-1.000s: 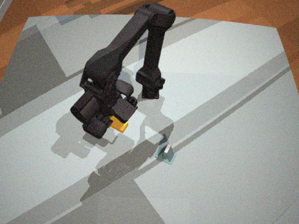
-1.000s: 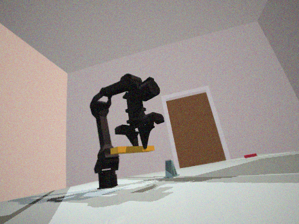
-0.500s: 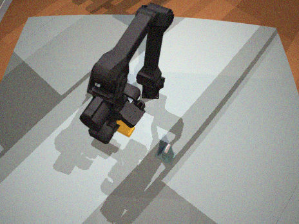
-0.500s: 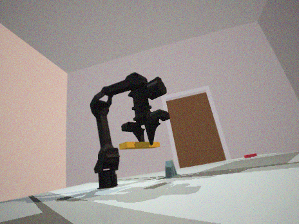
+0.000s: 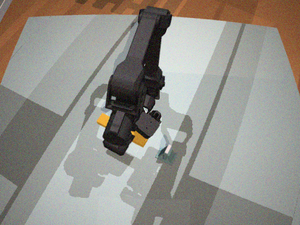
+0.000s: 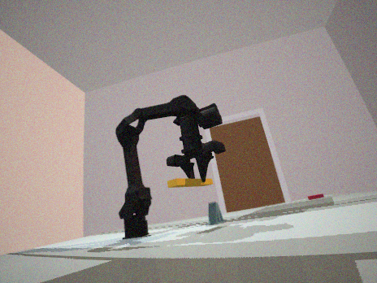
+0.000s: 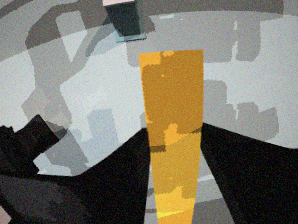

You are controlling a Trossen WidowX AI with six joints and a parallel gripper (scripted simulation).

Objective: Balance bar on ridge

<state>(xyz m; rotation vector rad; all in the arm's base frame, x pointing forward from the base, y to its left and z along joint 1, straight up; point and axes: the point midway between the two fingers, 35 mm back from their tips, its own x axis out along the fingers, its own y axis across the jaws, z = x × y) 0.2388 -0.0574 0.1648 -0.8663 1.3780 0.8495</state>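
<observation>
"While we've got the bar (image 5: pixel 139 139) (image 6: pixel 176 183) (image 7: pixel 172 100) up off the table (image 5: pixel 258 97) (image 6: pixel 325 228) (image 7: pixel 100 90), what's the tool (image 5: pixel 124 129) (image 6: pixel 197 180) (image 7: pixel 172 131) doing?"

"Holding it, w/ a finger against each long side. We see both fingers on it in the wrist view, w/ part of the bar sticking out beyond them."

"Pos. of the bar rel. to the ridge (image 5: pixel 166 152) (image 6: pixel 214 213) (image 7: pixel 127 20)?"

"Left of it in the top view, and higher than it in the ext. view, w/ a gap btwn. Not touching it. We've the ridge standing on the table, greenish-blue w/ a pale top strip."

"Level?"

"Approx., from the ext. view; we can't tell exactly, as that view's tilted. In the top view it runs from far left to near right, its middle hidden under the arm (image 5: pixel 130 74) (image 6: pixel 154 111)."

"Anything else for us to note?"

"Small red block (image 6: pixel 315 197) at far right, ext. view, well apart from the ridge. Brown door (image 6: pixel 248 163) w/ a pale frame beyond the table. So we've no balance on the ridge yet; the bar's in the tool."
</observation>
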